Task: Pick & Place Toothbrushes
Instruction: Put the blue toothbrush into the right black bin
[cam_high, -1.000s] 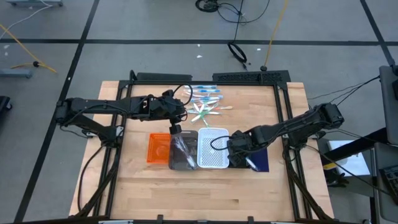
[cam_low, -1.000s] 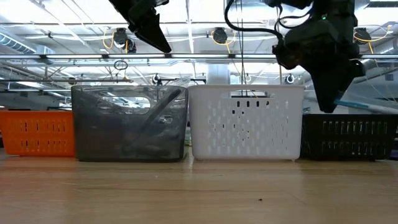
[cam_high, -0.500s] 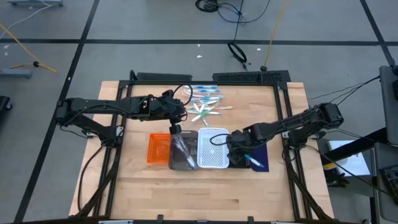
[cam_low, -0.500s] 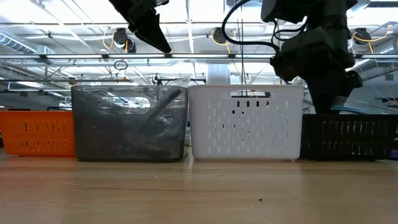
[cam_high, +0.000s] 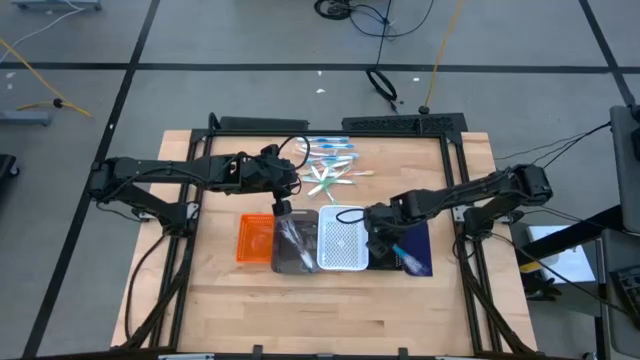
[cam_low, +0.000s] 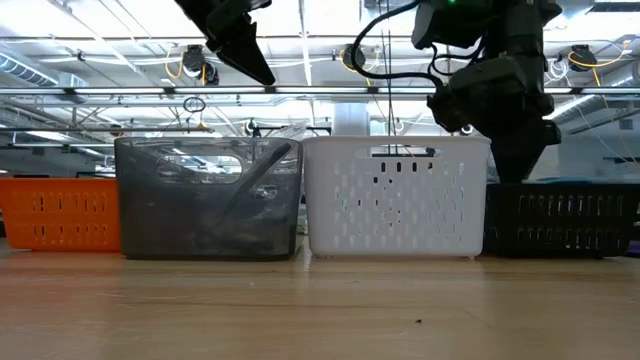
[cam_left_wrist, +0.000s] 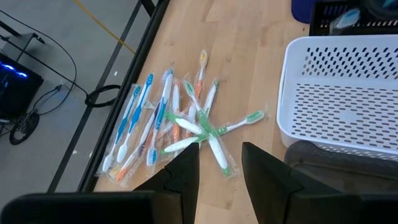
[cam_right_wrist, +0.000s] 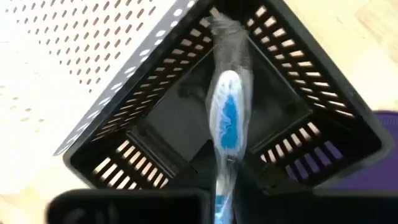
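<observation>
Several toothbrushes (cam_high: 328, 170) lie in a loose pile (cam_left_wrist: 180, 124) on the wood at the table's far side. My left gripper (cam_left_wrist: 221, 177) hangs open above the grey tray (cam_high: 295, 262), near that pile, with nothing between its fingers. My right gripper (cam_high: 383, 243) points down over the black tray (cam_right_wrist: 186, 106). It is shut on a blue-and-white toothbrush (cam_right_wrist: 227, 121) in a clear wrapper. In the low view this gripper (cam_low: 515, 165) reaches down behind the black tray's rim (cam_low: 560, 220). My right gripper pinches the toothbrush's handle end (cam_right_wrist: 221, 186) between its two fingers, coming from above and pointing steeply down. The toothbrush lies across the fingers, one end sticking out sideways toward the table's right. Whether the tip touches the tray I cannot tell.
Four trays stand side by side across the table's middle: orange (cam_high: 245, 240), grey, white (cam_high: 343, 262) and black, beside a flat navy (cam_high: 420, 255) mat. A strip of bare wood lies between them and the near edge. Cables lie on the floor beyond the far edge.
My right gripper has shifted a little toward the table's left, staying over the black tray. The toothbrush end that stuck out beside its fingers above the tray's rim in the low view no longer shows there.
</observation>
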